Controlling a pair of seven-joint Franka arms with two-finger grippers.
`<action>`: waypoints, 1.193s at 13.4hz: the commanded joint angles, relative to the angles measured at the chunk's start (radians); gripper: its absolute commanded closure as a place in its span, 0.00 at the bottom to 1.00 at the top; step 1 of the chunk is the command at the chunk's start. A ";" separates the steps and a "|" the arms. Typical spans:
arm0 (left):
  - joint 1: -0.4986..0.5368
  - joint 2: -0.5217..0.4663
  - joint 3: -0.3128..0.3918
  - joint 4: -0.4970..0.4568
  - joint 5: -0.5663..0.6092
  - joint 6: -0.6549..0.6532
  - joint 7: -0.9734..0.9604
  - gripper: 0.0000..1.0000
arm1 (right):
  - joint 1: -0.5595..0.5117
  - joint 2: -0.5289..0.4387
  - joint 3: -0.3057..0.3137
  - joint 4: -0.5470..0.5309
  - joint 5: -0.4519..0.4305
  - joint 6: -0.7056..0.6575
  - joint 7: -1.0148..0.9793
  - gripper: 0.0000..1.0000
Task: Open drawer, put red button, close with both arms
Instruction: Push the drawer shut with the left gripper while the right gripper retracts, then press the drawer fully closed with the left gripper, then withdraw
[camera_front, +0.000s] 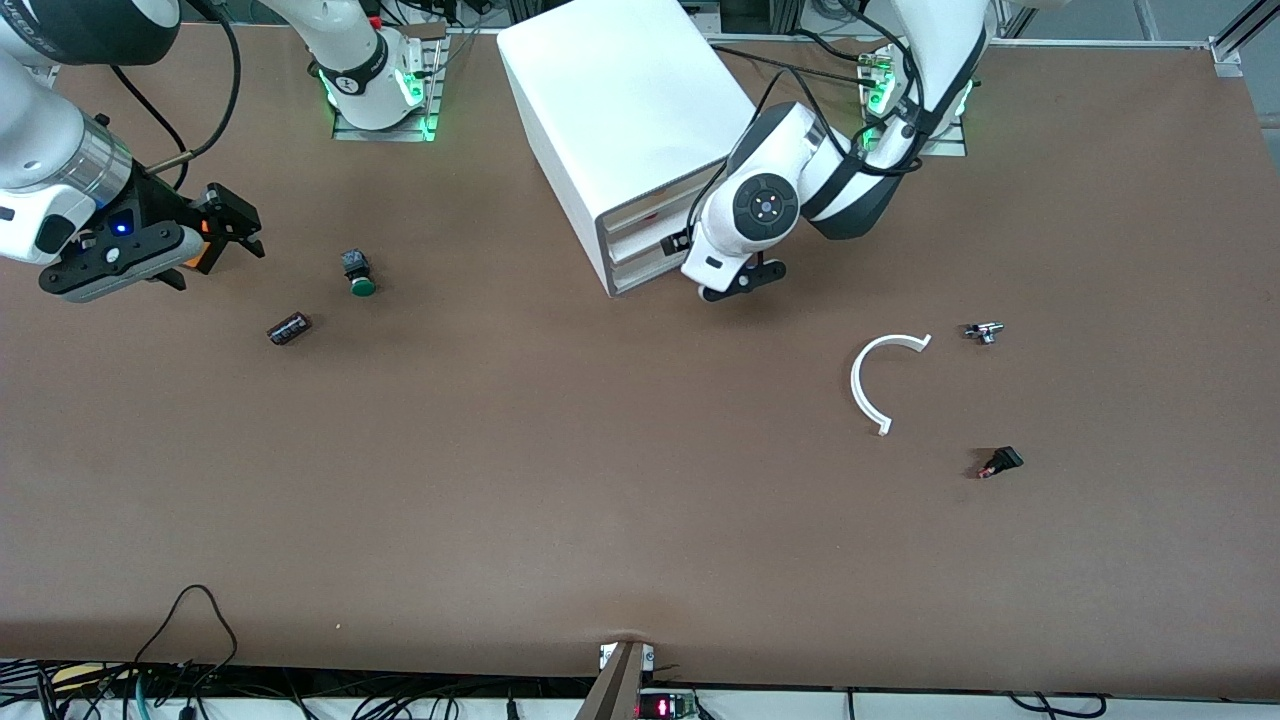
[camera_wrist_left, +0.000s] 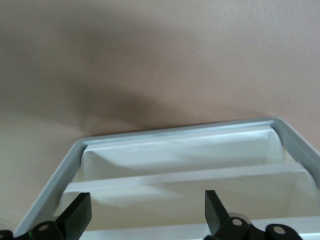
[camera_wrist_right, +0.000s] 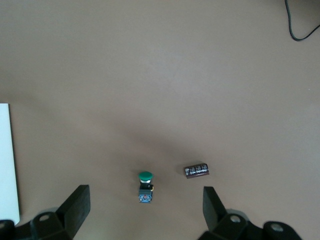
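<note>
The white cabinet (camera_front: 620, 100) stands toward the robots' bases, its cream drawer fronts (camera_front: 640, 245) facing the left arm's end of the table. No drawer stands pulled out. A small red spot (camera_front: 650, 215) shows at the upper drawer front; I cannot tell what it is. No button with a round red cap shows plainly. My left gripper (camera_front: 742, 282) is open and empty just in front of the drawer fronts; in the left wrist view it (camera_wrist_left: 147, 215) faces a drawer front (camera_wrist_left: 190, 185). My right gripper (camera_front: 230, 228) is open and empty, up in the air at the right arm's end.
A green-capped button (camera_front: 357, 273) and a small dark cylinder (camera_front: 289, 328) lie below my right gripper; both show in the right wrist view, the button (camera_wrist_right: 145, 187) and the cylinder (camera_wrist_right: 196, 170). A white curved strip (camera_front: 872, 385), a small metal part (camera_front: 984, 331) and a black part with a red tip (camera_front: 1000, 462) lie toward the left arm's end.
</note>
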 joint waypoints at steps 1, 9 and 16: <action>-0.004 -0.031 -0.020 -0.031 -0.046 -0.008 -0.009 0.00 | -0.016 0.011 0.009 0.043 -0.017 -0.008 -0.008 0.00; 0.123 -0.024 -0.027 0.073 0.080 -0.055 0.049 0.00 | -0.021 0.019 0.009 0.051 -0.017 -0.015 0.081 0.00; 0.277 -0.056 0.048 0.185 0.222 -0.132 0.386 0.00 | -0.019 0.030 0.009 0.074 -0.019 -0.028 0.101 0.00</action>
